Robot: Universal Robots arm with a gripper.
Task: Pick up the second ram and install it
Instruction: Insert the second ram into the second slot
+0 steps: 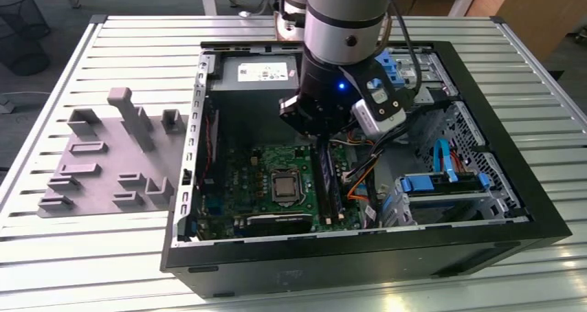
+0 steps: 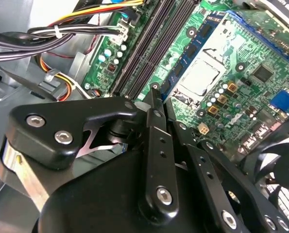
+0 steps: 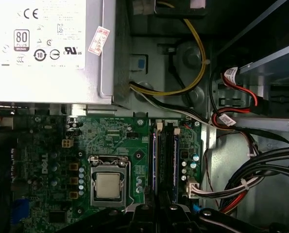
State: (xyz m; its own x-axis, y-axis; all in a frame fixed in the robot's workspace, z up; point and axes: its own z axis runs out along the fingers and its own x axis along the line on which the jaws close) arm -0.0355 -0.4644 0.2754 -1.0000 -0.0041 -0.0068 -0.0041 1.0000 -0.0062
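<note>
Two black fingers (image 2: 155, 99) drawn close together over the memory slots, down inside an open black computer case (image 1: 367, 253).

The second ram, a thin dark green circuit-board stick with black chips (image 3: 167, 160), appears to stand on edge in a slot of the green motherboard (image 3: 110, 136), one end under the fingers; whether they touch it I cannot tell. I'd judge it light and stiff but fragile, best taken by its long top edge, clear of chips and contacts. Room is tight: a square silver processor (image 3: 108, 185) lies on one side and bundled black, yellow and red cables (image 3: 261, 165) crowd the other. The case lies on a slatted metal worktop (image 1: 137, 44) beside grey plastic fixture blocks (image 1: 110, 154).
</note>
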